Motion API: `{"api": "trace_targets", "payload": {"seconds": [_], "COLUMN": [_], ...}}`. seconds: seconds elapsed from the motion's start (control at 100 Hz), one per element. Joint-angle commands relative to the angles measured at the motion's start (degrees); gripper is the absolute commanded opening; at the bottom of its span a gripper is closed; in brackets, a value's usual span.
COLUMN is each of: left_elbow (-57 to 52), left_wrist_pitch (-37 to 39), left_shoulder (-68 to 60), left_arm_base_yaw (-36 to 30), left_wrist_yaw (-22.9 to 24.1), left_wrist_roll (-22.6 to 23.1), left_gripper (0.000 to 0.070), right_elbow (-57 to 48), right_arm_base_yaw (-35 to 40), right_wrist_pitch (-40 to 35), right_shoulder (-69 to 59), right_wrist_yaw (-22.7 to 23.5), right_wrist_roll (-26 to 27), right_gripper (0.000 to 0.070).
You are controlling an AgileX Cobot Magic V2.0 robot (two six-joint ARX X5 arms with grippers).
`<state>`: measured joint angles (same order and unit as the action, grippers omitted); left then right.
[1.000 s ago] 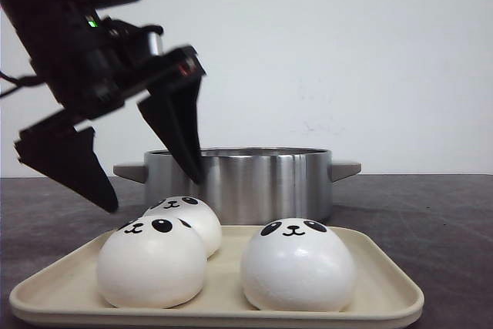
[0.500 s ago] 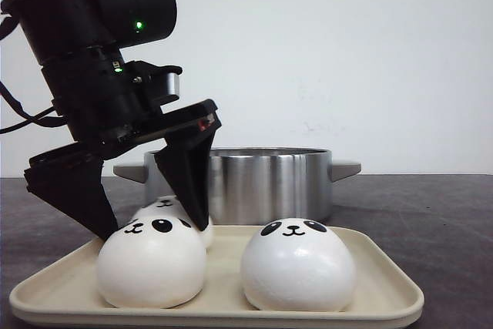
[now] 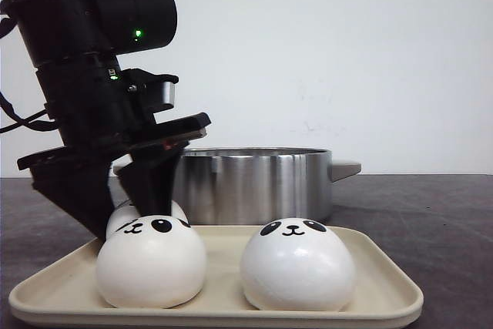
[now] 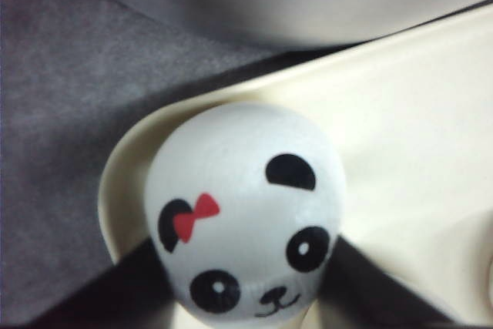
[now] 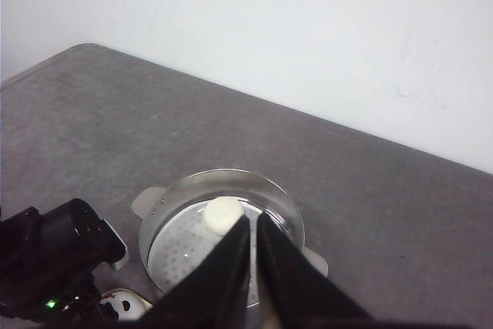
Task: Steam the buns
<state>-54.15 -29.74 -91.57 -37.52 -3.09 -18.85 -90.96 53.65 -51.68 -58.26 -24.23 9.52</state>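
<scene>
The left claw [image 3: 127, 206] has come down behind the front row of buns on the tray [image 3: 385, 287]. A second ago it hung above the tray with its black fingers spread wide. Now those fingers straddle the rear bun [image 3: 123, 215], the one tucked behind the front left bun [image 3: 151, 261], and they have drawn in toward its sides.

The left wrist camera looks straight down on that rear bun [image 4: 246, 209]. It is white, with a panda face and a small red bow by one ear, and it sits in a corner of the tray [image 4: 400, 113]. Dark finger shapes sit low on either side of it. Whether they already press on it, I cannot tell (the contact lies at the very edge of the view).

The front right bun [image 3: 297, 264] sits untouched on the tray. Behind the tray, a steel pot [image 3: 254, 182] stands on the dark counter [image 3: 431, 213].

The right claw [image 5: 253, 244] hangs high above the pot [image 5: 223, 221], its fingers nearly together and holding nothing. From up there a pale round shape [image 5: 222, 214] shows inside the pot, probably a bun already placed.

So this looks like the start of another pickup. The grip seems about to close, and three buns remain on the tray.
</scene>
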Motion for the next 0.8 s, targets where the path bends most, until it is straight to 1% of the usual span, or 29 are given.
{"api": "trace_targets", "payload": {"seconds": [0.0,0.07,0.21,0.32,0.42,0.51,0.61,0.69,0.79], "left_elbow": [-0.68,-0.66,-0.90,-2.71,-5.84,-8.94,-13.53,-17.70,-22.56], "left_wrist_pitch": [0.39,0.70,0.76,0.24,-0.72,-0.28,2.51,3.87,4.66], "left_shoulder": [-1.36,-1.36,-0.63,2.62,6.88,10.69,13.51,13.53,10.88], "left_arm_base_yaw": [-0.37,-0.37,-0.39,-0.66,-1.51,-2.29,-2.86,-2.84,-2.64], "left_wrist_yaw": [0.35,0.33,-0.48,-3.30,-4.44,-4.39,-4.31,-4.28,-4.15], "left_wrist_roll": [0.20,0.17,0.13,0.11,-0.07,0.00,0.00,0.50,2.34], "left_gripper": [0.0070,0.0000,0.0000,0.0000,0.0000,0.0000,0.0000,0.0000,0.0001], "right_elbow": [-0.85,-0.85,-0.85,-0.85,-0.85,-0.85,-0.85,-0.85,-0.85], "right_arm_base_yaw": [0.72,0.72,0.72,0.72,0.72,0.72,0.72,0.72,0.70], "right_wrist_pitch": [0.24,0.09,0.02,0.02,0.02,0.02,0.04,0.44,1.01], "right_shoulder": [-0.50,-0.50,-0.50,-0.50,-0.50,-0.48,-0.50,-0.57,-0.87], "right_wrist_yaw": [-0.26,-0.26,-0.26,-0.26,-0.24,-0.24,-0.24,-0.26,-0.26], "right_wrist_roll": [1.01,1.01,1.01,0.98,0.98,0.94,0.85,0.50,0.39], "right_gripper": [0.0006,0.0006,0.0006,0.0006,0.0006,0.0006,0.0006,0.0006,0.0006]}}
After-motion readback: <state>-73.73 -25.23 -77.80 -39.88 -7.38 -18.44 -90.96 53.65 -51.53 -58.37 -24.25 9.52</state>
